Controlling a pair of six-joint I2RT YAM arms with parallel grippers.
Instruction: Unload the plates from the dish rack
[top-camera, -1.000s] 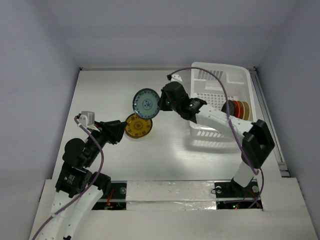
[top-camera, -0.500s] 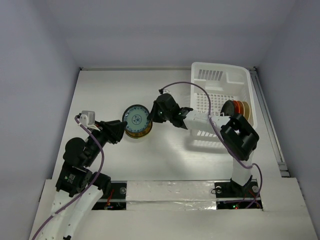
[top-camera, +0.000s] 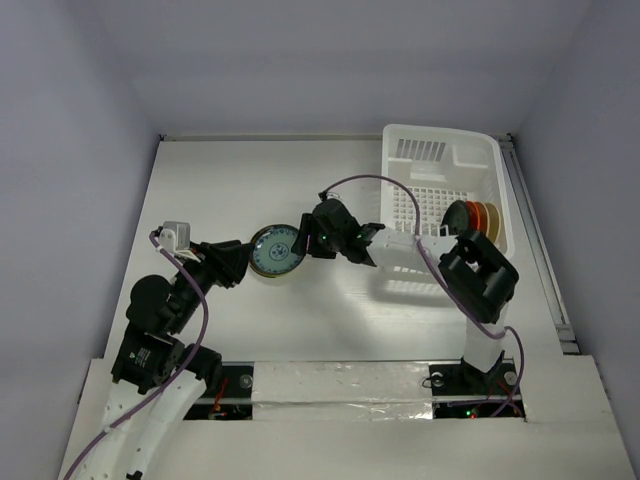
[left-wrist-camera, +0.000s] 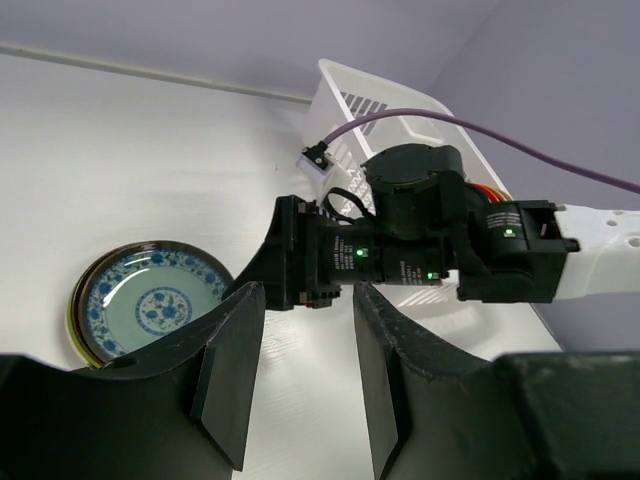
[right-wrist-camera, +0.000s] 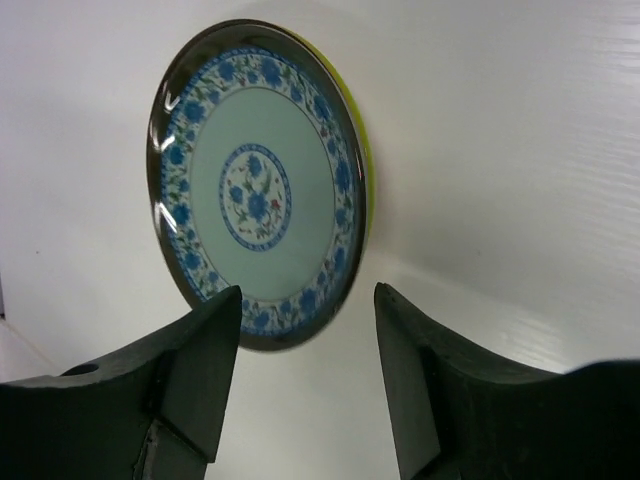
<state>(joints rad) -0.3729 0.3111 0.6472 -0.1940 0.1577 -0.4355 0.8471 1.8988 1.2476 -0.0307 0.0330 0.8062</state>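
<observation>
A patterned teal-blue plate (top-camera: 277, 249) lies flat on the table, stacked on a yellow-green plate whose rim (right-wrist-camera: 364, 168) peeks out beneath it. My right gripper (top-camera: 304, 238) stands open just right of this stack; in the right wrist view the plate (right-wrist-camera: 258, 185) lies free ahead of the spread gripper (right-wrist-camera: 308, 290). My left gripper (top-camera: 243, 258) hovers at the stack's left side, open with nothing between its fingers (left-wrist-camera: 232, 345). The white dish rack (top-camera: 440, 135) stands at the back right, with upright plates (top-camera: 478, 218), dark and orange-red, in its right part.
The right arm's forearm (top-camera: 400, 246) stretches across the rack's near-left corner, with a purple cable (top-camera: 375, 180) arching above it. The left wrist view shows the right gripper's black body (left-wrist-camera: 400, 250) close ahead, and the rack (left-wrist-camera: 350, 100) behind it.
The right arm carried the teal-blue plate down and left onto the yellow plate, then opened its jaws and let it go. The left arm has not moved.
</observation>
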